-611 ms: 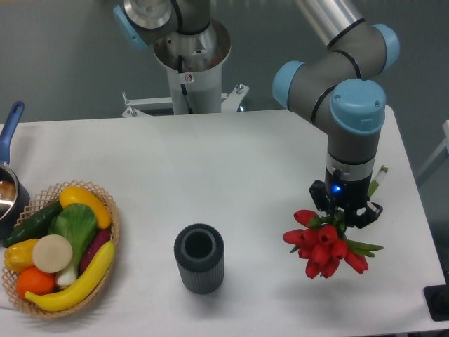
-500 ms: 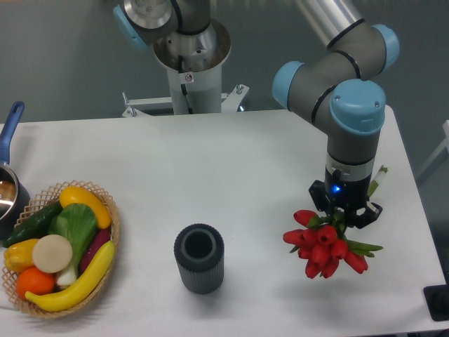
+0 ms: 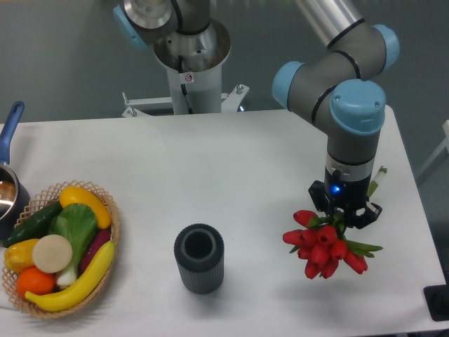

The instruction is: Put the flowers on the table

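The flowers (image 3: 324, 244), a bunch of red tulips with green stems and leaves, hang at the right side of the white table (image 3: 231, 161). My gripper (image 3: 345, 216) points straight down and is shut on the stems just above the red heads. A stem end sticks out behind the wrist, up and to the right. The bunch casts a shadow on the table below it, so it looks held well above the surface. The fingertips are mostly hidden by the gripper body and the leaves.
A dark ribbed vase (image 3: 199, 258) stands upright and empty at the front middle. A wicker basket (image 3: 105, 210) of fruit and vegetables sits at the front left. A pot with a blue handle (image 3: 10, 126) is at the left edge. The arm's base (image 3: 191, 56) stands behind the table.
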